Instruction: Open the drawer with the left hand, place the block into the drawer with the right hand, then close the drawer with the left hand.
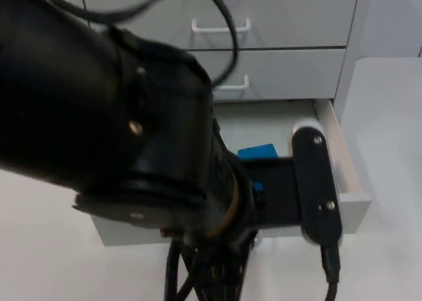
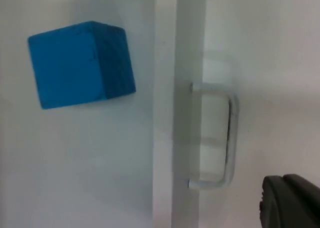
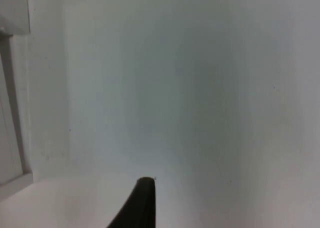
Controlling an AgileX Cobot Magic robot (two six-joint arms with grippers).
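Blue cube block (image 2: 80, 64) sits inside the open bottom white drawer (image 1: 347, 175). Left pincer (image 2: 290, 200) hovers near the white bar handle (image 2: 220, 138); it's shut; can't tell the right pincer's gap. Push the front squarely, no skew. Right arm waits.

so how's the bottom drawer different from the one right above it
The bottom drawer is pulled out, its inside open to view; the middle drawer sits shut, flush in the cabinet. The bottom drawer holds a blue block; the middle drawer's inside is hidden. The left arm partly covers the bottom drawer's front, while the middle drawer's front mostly shows. Both are pale grey with a white bar handle.
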